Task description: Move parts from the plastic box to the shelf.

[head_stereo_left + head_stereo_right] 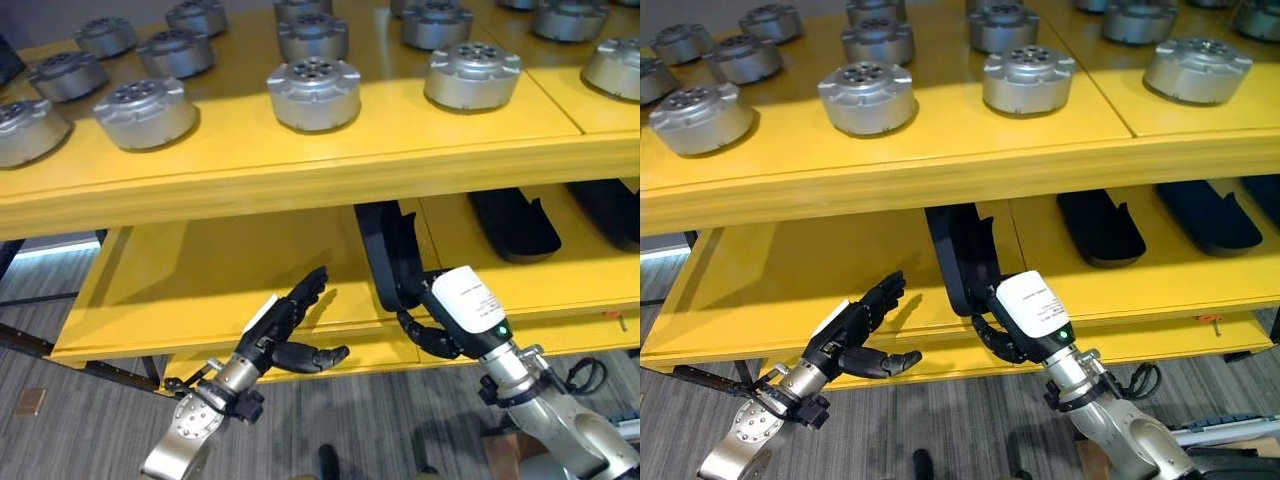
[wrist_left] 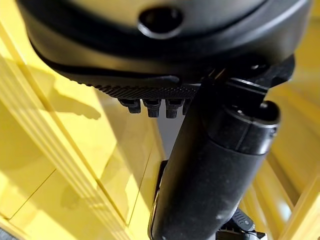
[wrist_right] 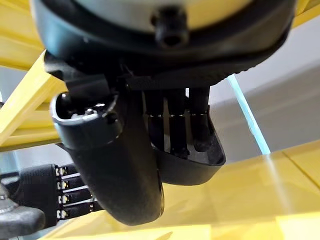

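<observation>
A long black curved part (image 1: 385,250) is held in my right hand above the lower level of the yellow shelf (image 1: 200,285), its near end at the front edge. My right hand (image 1: 432,338) is at that end, fingers curled over the part's rim (image 3: 200,160) and thumb (image 3: 120,165) underneath. My left hand (image 1: 285,325) hovers at the lower level's front edge, left of the part and apart from it, with fingers straight and thumb spread. The left hand's fingers (image 3: 45,195) also appear in the right wrist view.
Three more black parts (image 1: 515,225) (image 1: 610,210) lie on the lower level to the right. Several silver round parts (image 1: 314,93) stand in rows on the upper level, whose thick front beam (image 1: 300,170) overhangs the lower one. Grey floor lies below.
</observation>
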You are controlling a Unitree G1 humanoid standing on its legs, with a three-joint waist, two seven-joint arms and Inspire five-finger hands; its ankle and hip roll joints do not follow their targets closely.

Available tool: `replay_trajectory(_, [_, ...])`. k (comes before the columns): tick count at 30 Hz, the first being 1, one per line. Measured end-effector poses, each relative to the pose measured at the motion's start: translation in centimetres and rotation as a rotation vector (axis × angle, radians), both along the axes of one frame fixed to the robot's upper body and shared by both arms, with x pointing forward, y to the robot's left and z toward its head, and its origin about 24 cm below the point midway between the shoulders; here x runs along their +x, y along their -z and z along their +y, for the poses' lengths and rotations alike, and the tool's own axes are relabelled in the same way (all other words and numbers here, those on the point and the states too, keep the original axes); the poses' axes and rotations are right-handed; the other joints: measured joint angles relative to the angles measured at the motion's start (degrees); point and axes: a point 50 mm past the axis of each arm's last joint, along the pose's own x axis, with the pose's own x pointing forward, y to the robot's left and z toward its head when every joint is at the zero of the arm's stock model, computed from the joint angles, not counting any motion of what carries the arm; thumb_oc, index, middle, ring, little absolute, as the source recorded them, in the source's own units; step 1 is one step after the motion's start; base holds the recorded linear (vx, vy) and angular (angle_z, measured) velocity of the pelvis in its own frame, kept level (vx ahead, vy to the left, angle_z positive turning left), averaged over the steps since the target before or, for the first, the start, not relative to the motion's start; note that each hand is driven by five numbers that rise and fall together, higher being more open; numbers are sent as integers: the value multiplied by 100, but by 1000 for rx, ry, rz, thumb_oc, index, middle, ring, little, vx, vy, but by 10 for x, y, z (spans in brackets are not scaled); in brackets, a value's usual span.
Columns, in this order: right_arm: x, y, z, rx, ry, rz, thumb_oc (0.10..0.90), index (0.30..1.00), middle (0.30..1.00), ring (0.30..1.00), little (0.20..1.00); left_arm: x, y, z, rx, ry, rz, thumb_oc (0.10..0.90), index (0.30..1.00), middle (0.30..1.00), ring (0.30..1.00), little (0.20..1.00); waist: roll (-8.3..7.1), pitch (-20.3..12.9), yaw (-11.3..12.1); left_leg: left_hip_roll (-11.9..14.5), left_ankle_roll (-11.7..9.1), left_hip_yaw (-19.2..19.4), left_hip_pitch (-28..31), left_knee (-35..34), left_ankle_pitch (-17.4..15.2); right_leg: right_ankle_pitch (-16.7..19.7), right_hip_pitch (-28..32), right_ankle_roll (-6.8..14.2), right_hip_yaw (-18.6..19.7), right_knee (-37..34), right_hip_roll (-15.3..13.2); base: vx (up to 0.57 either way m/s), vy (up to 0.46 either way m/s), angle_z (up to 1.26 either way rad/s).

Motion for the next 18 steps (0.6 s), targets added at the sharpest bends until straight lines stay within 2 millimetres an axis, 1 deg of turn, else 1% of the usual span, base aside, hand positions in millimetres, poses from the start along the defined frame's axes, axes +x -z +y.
replay_trajectory(1, [0, 1, 0, -1, 6, 14, 400, 300, 300, 300, 300, -1, 0, 1, 4, 1, 1, 900, 1000, 1000, 1000, 1000, -58, 0, 14, 1, 6, -3, 7, -1, -7, 0, 29, 1, -6, -28, 1, 39, 137, 7])
replay_trajectory(2, [0, 3, 0, -2, 11, 25, 400, 300, 300, 300, 300, -1, 1, 2, 12, 2, 5, 900, 1000, 1000, 1000, 1000, -106, -9, -25, 7, -50, -21, 7, 0, 32, 1, 39, 2, -17, -39, 12, 40, 143, 6])
replay_trajectory(4, [2, 6, -2, 5, 47, 66, 400, 300, 300, 300, 300, -1, 1, 4, 16, -4, 4, 900, 1000, 1000, 1000, 1000, -259, -13, 12, 19, -72, 2, -66, 0, -59, 17, 65, 24, -125, -82, 17, 18, 87, 19])
replay_trajectory(5, [2, 8, -3, 8, 66, 84, 400, 300, 300, 300, 300, 0, -1, 3, 16, -2, -1, 900, 1000, 1000, 1000, 1000, -309, -12, -23, 55, -60, 26, -112, -2, -52, 24, 57, 13, -190, -75, 34, 10, 35, 52])
replay_trajectory(6, [5, 12, -7, 10, 114, 119, 400, 300, 300, 300, 300, 0, 0, 3, 17, -2, -1, 900, 1000, 1000, 1000, 1000, -369, -16, -19, 77, 30, -36, -156, -1, 22, 24, 44, 10, -216, 36, 59, 12, 29, 73])
replay_trajectory(7, [6, 16, -13, 12, 157, 148, 400, 300, 300, 300, 300, 0, 0, 2, 15, 1, 2, 900, 1000, 1000, 1000, 1000, -351, -18, -52, 93, 81, -228, -135, -3, 64, 14, 20, -5, -206, 233, 81, 24, 6, 93])
replay_trajectory(8, [9, 27, -23, -2, 230, 195, 400, 300, 300, 300, 300, 0, 0, 2, 13, 2, 2, 900, 1000, 1000, 1000, 1000, -182, -16, -22, 248, 128, -544, -114, 11, 106, -300, -267, -108, 179, 604, 264, 21, -18, 85])
replay_trajectory(9, [10, 33, -29, -1, 269, 224, 400, 300, 300, 300, 300, 1, -1, 3, 13, 0, -5, 900, 1000, 1000, 1000, 1000, -149, -24, 2, 296, 103, -676, -144, 10, 126, -253, -235, -177, 479, 100, 443, 19, -41, 87])
replay_trajectory(10, [12, 40, -34, 4, 305, 252, 400, 300, 300, 300, 300, 3, -4, 5, 22, 2, -19, 900, 1000, 1000, 1000, 1000, -191, -35, 32, 276, 77, -810, -197, 9, 166, -51, -193, -205, 538, -399, 501, 5, -31, 64])
replay_trajectory(11, [15, 48, -38, 10, 344, 280, 400, 300, 300, 300, 300, 6, -8, 7, 31, 5, -34, 900, 1000, 1000, 1000, 1000, -298, -30, 126, 212, 35, -832, -218, 7, 193, 181, -249, -197, 531, -696, 494, 9, -37, 56])
replay_trajectory(12, [16, 54, -39, 15, 370, 303, 400, 300, 300, 300, 300, 7, -10, 10, 41, 2, -40, 900, 1000, 1000, 1000, 1000, -414, -38, 178, 133, 7, -825, -208, -12, 175, 382, -269, -204, 508, -679, 452, 18, -41, 54])
replay_trajectory(13, [16, 62, -43, 18, 408, 334, 400, 300, 300, 300, 300, 7, -8, 10, 37, -3, -36, 900, 1000, 1000, 1000, 1000, -418, -36, 180, 127, -33, -815, -177, -12, 150, 510, -183, -102, 508, -648, 421, 30, -61, 46])
replay_trajectory(14, [15, 67, -47, 19, 438, 359, 400, 300, 300, 300, 300, 5, -7, 10, 36, -1, -30, 900, 1000, 1000, 1000, 1000, -367, -55, 266, 208, -37, -631, -174, -11, 143, 507, -175, -113, 401, -649, 443, 37, -57, 36])
replay_trajectory(15, [16, 70, -49, 8, 451, 374, 400, 300, 300, 300, 300, 4, -6, 10, 35, 1, -26, 900, 1000, 1000, 1000, 1000, -328, -56, 317, 246, -64, -608, -179, -10, 158, 509, -167, -118, 365, -647, 473, 44, -57, 18])
replay_trajectory(17, [22, 71, -49, -8, 454, 384, 400, 300, 300, 300, 300, 2, -4, 9, 36, 17, -12, 900, 1000, 1000, 1000, 1000, -298, -60, 368, 319, -218, -623, -160, -9, 238, 502, -127, -129, 316, -644, 547, 53, -39, 7])
replay_trajectory(18, [24, 69, -48, -9, 456, 379, 400, 300, 300, 300, 300, 2, -4, 8, 35, 29, -11, 900, 1000, 1000, 1000, 1000, -302, -57, 380, 334, -233, -622, -153, -9, 244, 502, -117, -130, 313, -644, 563, 69, -22, -2])
